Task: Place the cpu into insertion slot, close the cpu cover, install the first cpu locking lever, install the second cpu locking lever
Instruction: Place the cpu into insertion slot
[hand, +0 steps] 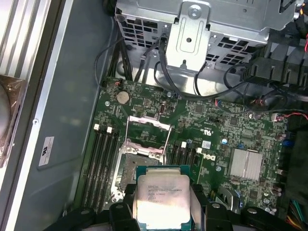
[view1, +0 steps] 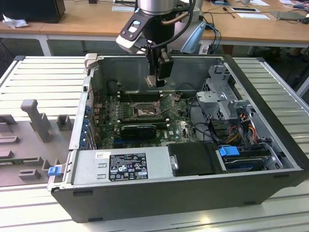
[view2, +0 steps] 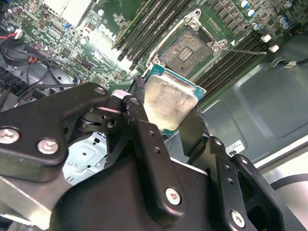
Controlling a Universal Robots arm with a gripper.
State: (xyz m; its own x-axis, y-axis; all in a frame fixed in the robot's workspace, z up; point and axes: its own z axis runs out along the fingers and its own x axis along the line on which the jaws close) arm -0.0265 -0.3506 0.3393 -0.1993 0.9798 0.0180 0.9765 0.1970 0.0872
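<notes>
— What has the gripper (view1: 156,79) got?
— Its matte black fingers (view2: 144,130) clench the cpu (view2: 168,103) by two edges: a flat square with a brushed silver lid and a green rim.
— Where?
— Aloft in the far part of the grey case (view1: 169,198), near the insertion slot (hand: 127,166). The slot's dark frame lies bare, and the cpu cover (hand: 148,132), a thin metal frame, is swung open.

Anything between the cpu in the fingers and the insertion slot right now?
Nothing: in the second wrist view the stretch from the held cpu to the open insertion slot is bare, no cable or part across it.
</notes>
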